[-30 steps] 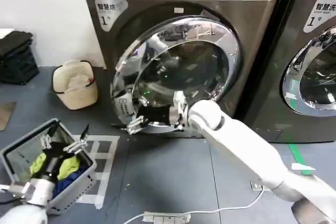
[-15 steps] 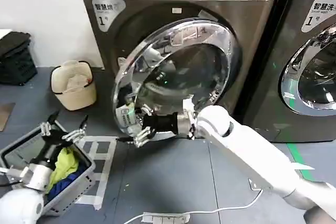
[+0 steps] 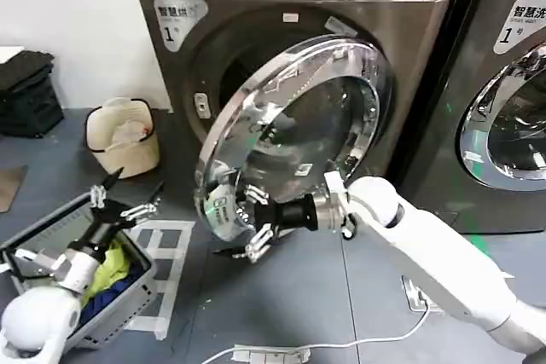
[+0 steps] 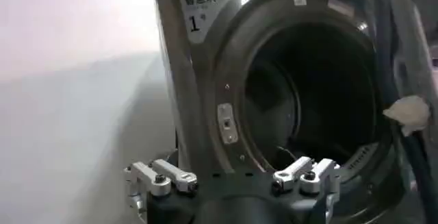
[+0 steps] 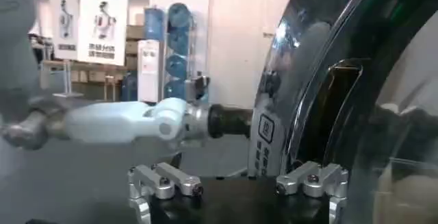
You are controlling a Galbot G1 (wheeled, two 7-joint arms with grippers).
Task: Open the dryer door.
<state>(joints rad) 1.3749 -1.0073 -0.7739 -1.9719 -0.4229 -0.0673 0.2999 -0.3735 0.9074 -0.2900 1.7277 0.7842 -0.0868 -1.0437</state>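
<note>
Dryer door [image 3: 294, 130] ajar, chrome rim against open right tool [image 3: 252, 229]

I see my right gripper [image 3: 247, 229], fingers spread, at the lower rim of the dryer door [image 3: 294, 130], which stands swung partly open.

The right arm, a thick white limb, enters the head view from about 4 o'clock and reaches up toward the centre, ending in a black wrist. The right gripper [image 3: 249, 229] sits just below centre with its silver fingers spread apart, pointing toward 9 o'clock. The left arm rises from 8 o'clock at the frame's lower corner; the left gripper [image 3: 124, 195] points toward 1 o'clock, fingers splayed wide, holding nothing.
</note>
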